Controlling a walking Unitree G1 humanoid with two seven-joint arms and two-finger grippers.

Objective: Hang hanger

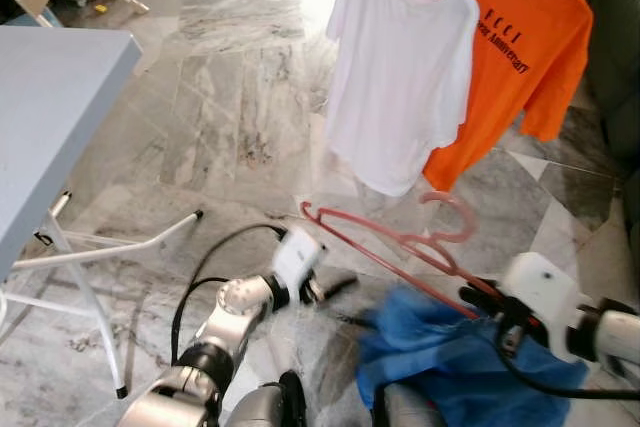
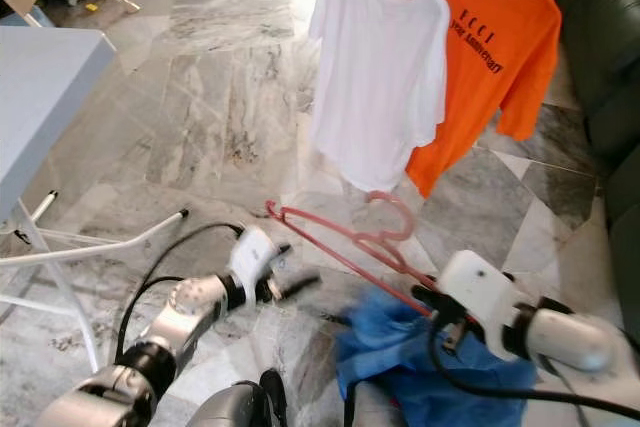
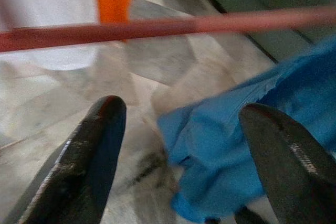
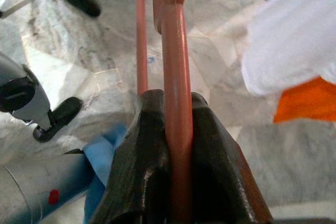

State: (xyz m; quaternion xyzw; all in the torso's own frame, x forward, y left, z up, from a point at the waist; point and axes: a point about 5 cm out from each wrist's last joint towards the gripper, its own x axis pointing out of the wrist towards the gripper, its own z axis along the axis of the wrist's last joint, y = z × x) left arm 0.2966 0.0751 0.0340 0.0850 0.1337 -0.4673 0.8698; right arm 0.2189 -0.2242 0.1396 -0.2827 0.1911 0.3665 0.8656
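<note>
Your right tool is clamped tight on the pink hanger, gripping its bar near the hook. The left tool stands wide open and empty, just beside the hanger's far arm. The blue shirt drapes below the hanger. Expect the hanger to be light and stiff but slick, so it may pivot; the shirt is soft and will swing. The white shirt and orange shirt hang ahead.

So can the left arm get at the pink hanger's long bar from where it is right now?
Probably yes. The left tool is open, and in its wrist view the pink hanger bar runs bare across just beyond the fingertips. The right tool grips it further along, and the blue cloth hangs below, not between.
</note>
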